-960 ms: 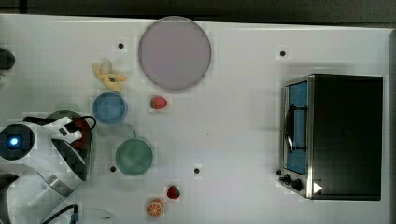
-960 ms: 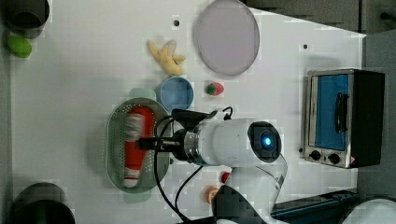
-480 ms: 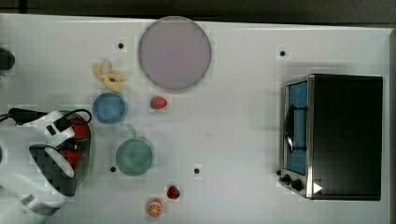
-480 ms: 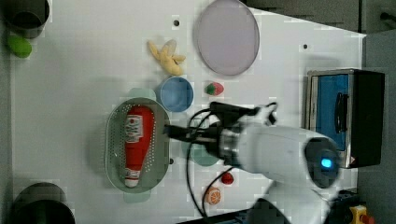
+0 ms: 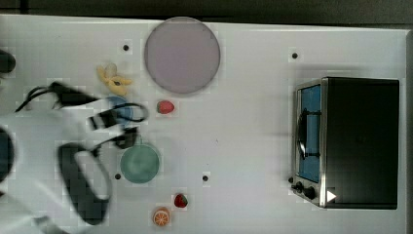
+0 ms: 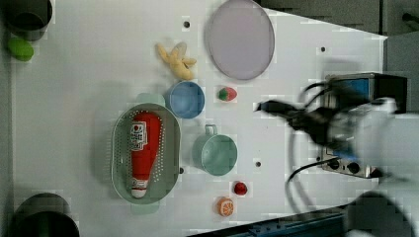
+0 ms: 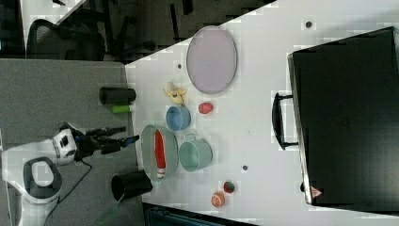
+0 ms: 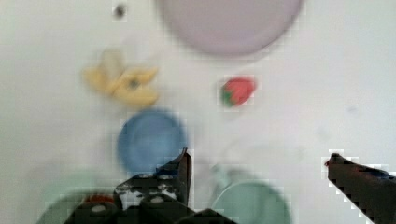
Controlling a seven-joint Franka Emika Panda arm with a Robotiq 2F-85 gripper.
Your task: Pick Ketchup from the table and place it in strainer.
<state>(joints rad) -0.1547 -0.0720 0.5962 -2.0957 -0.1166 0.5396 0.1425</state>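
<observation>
The Ketchup (image 6: 140, 148), a red bottle with a white label, lies lengthwise in the pale mint strainer (image 6: 116, 148). Nothing touches it. The right view shows the Ketchup (image 7: 160, 151) in the strainer (image 7: 145, 141) too. My gripper (image 8: 257, 163) is open, its dark fingers (image 8: 180, 172) spread wide with nothing between them. It hangs off to one side of the strainer (image 8: 53, 200), with the teal cup (image 8: 252, 203) and blue bowl (image 8: 149, 140) beneath it. In the left view the blurred gripper (image 6: 262, 106) is far to the left view's right of the strainer. In the top view the arm hides the strainer.
A teal cup (image 6: 215, 154) and a blue bowl (image 6: 185, 98) stand beside the strainer. Also on the table are a banana (image 6: 175, 60), a lilac plate (image 6: 240, 38), strawberries (image 6: 227, 93) (image 6: 240, 188), an orange half (image 6: 225, 206) and a toaster oven (image 5: 350, 141).
My gripper was at the Ketchup in the strainer. It has drawn away, towards the left view's right, and the bottle stays lying in the strainer.
</observation>
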